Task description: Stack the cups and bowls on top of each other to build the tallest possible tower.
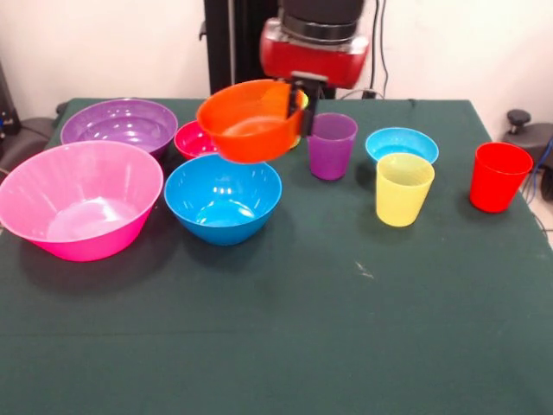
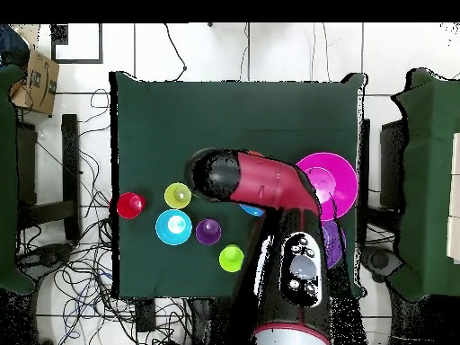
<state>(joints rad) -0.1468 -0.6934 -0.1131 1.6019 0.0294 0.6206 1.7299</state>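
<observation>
Gripper (image 1: pixel 298 108) pinches the rim of a glossy orange bowl (image 1: pixel 251 121), held aloft and tilted, its mouth facing up and toward the camera, above a round medium blue bowl (image 1: pixel 223 199) on the green cloth table (image 1: pixel 302 328). Tapered purple (image 1: pixel 332 145), yellow (image 1: pixel 403 188) and red (image 1: pixel 498 176) cups stand upright, mouths up.

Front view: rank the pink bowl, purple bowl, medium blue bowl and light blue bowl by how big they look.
1. pink bowl
2. purple bowl (farther back, so its true gap to pink is unsure)
3. medium blue bowl
4. light blue bowl
</observation>
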